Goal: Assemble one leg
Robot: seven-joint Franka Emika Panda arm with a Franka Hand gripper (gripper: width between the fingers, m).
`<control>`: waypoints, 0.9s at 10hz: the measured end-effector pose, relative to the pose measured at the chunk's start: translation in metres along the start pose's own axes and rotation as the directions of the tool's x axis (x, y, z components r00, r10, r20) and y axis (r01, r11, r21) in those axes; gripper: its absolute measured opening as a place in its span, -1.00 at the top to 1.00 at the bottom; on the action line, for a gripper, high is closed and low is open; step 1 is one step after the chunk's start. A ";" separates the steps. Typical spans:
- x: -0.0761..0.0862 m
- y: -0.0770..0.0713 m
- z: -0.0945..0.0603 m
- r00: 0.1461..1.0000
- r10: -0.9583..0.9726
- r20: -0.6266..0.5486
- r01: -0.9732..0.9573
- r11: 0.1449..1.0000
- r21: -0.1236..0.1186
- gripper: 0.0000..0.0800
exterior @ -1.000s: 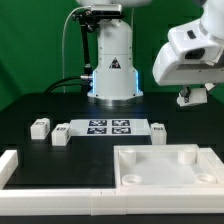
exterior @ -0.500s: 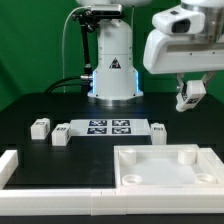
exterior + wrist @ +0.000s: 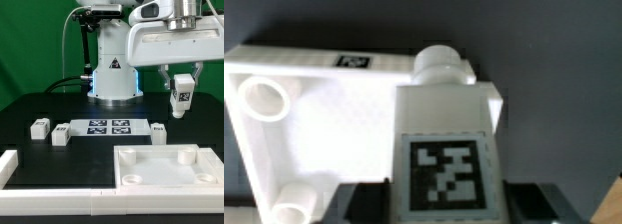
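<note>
My gripper (image 3: 180,101) is shut on a small white leg (image 3: 180,97) with a marker tag and holds it in the air above the table at the exterior view's right. In the wrist view the leg (image 3: 446,120) stands between the dark fingers (image 3: 359,202), tag facing the camera, with its round peg end pointing away. Below it lies the large white square tabletop (image 3: 331,95) with a corner hole (image 3: 263,97). In the exterior view the tabletop (image 3: 165,170) lies at the front right. Three more legs lie on the table (image 3: 40,127), (image 3: 62,134), (image 3: 159,130).
The marker board (image 3: 107,127) lies flat in the middle, in front of the robot base (image 3: 112,72). A white L-shaped barrier (image 3: 12,165) runs along the front left and front edge.
The arm has swung toward the exterior view's left with the leg in its gripper. The parts on the table have not moved.
</note>
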State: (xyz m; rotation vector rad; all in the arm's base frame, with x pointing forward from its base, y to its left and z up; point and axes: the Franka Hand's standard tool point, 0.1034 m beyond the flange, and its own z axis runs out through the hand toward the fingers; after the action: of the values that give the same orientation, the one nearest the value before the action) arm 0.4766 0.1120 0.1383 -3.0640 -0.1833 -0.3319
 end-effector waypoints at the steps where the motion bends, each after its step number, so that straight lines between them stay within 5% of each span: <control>1: 0.000 0.000 0.000 1.000 0.000 0.000 0.000 1.000 0.000 0.27; 3: 0.011 -0.001 0.000 1.000 -0.031 -0.003 0.031 1.000 0.003 0.27; 6: 0.055 -0.016 0.023 0.998 -0.066 -0.025 0.067 0.997 0.032 0.27; 9: 0.087 -0.017 0.029 0.996 -0.070 -0.046 0.072 0.996 0.043 0.27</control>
State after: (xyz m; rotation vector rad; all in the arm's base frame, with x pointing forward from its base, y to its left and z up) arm 0.5647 0.1409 0.1292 -3.0081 -0.2945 -0.3931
